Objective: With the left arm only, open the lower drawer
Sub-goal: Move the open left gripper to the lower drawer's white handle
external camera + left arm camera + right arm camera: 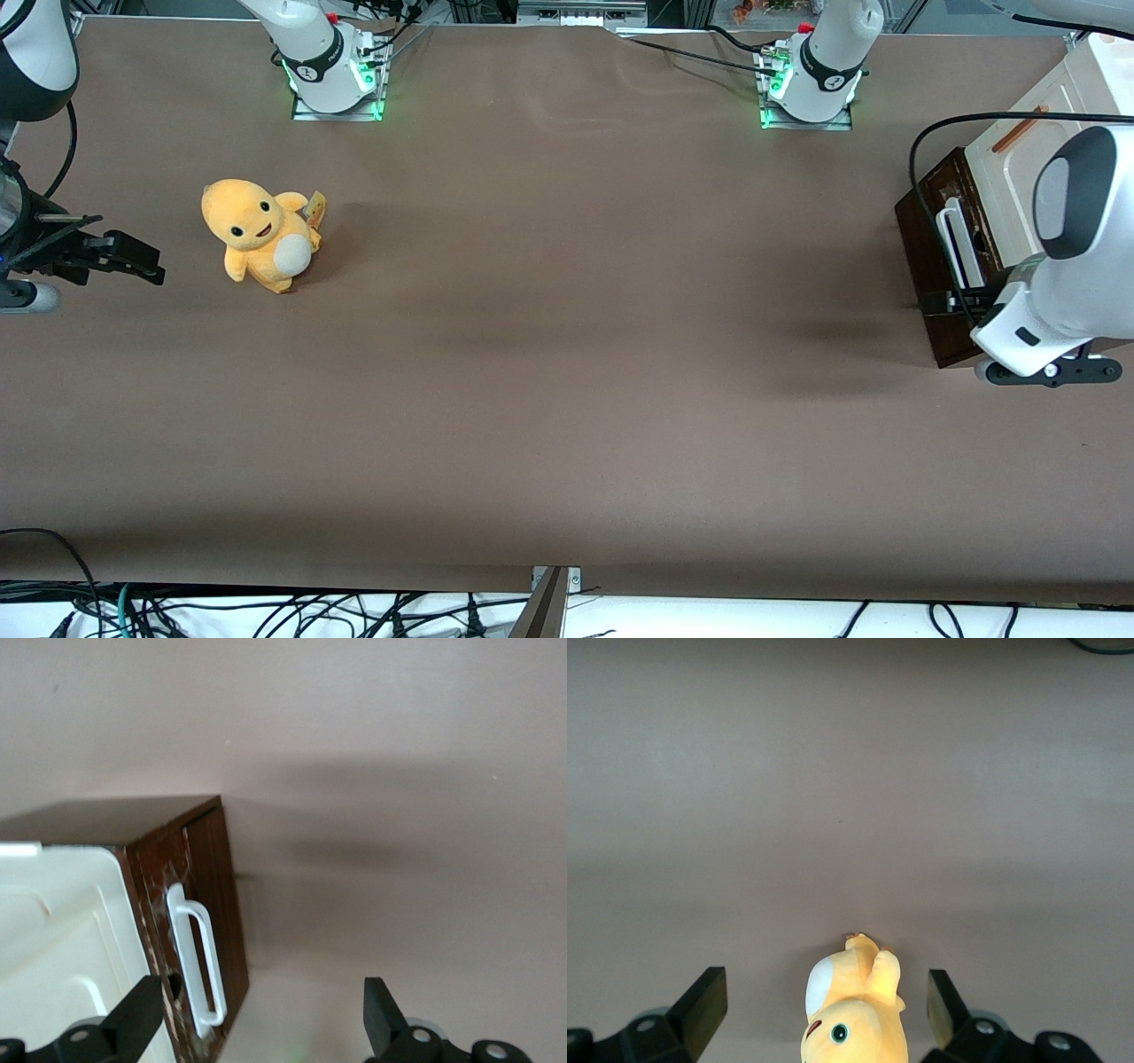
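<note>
The lower drawer has a dark brown worn front and a white bar handle. It sits at the working arm's end of the table, under the cream panel. None of its pale inside shows. The left arm hangs over it, and its gripper is beside the handle's end nearer the front camera. In the left wrist view the gripper is open and empty. One of its fingers is over the drawer front, close to the handle, and the other is over bare table.
A cream cabinet with a thin orange-brown handle holds the drawer. A yellow plush toy sits toward the parked arm's end and shows in the right wrist view. Two arm bases stand at the table's edge farthest from the front camera.
</note>
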